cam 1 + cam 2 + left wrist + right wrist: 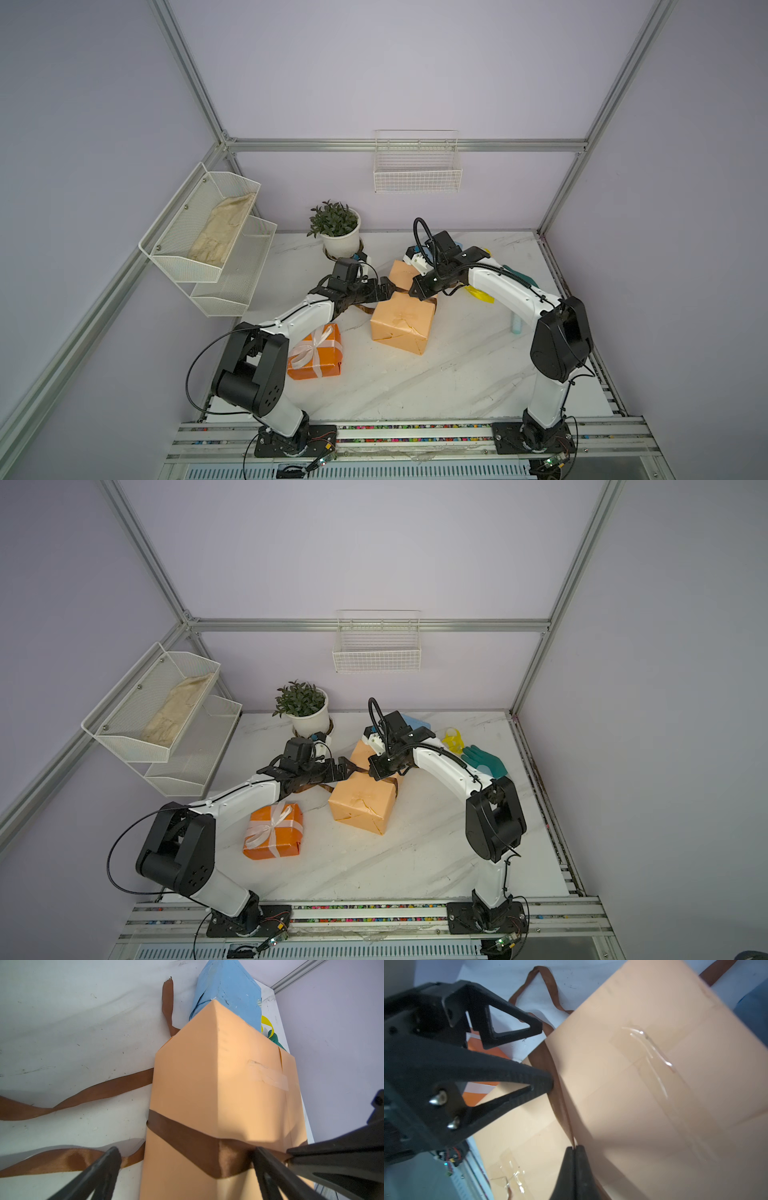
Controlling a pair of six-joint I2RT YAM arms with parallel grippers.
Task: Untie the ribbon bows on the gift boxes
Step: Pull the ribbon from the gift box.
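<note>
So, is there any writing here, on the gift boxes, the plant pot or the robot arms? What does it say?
No text can be read in any view.
The peach box: plain paper and clear tape, no print.
The orange box and the white pot: no lettering visible.
The blue box: one small pale mark near an edge, too small to read.
The arms: no legible label.

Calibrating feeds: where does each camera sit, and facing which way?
Top views: high in front, looking down on the table; left arm, right arm whole.
Left wrist: behind the open left gripper, facing the peach box; its fingers show.
Right wrist: behind the right gripper, shut on the dark brown ribbon; left gripper too.
Shared: both wrist views show box and ribbon.
</note>
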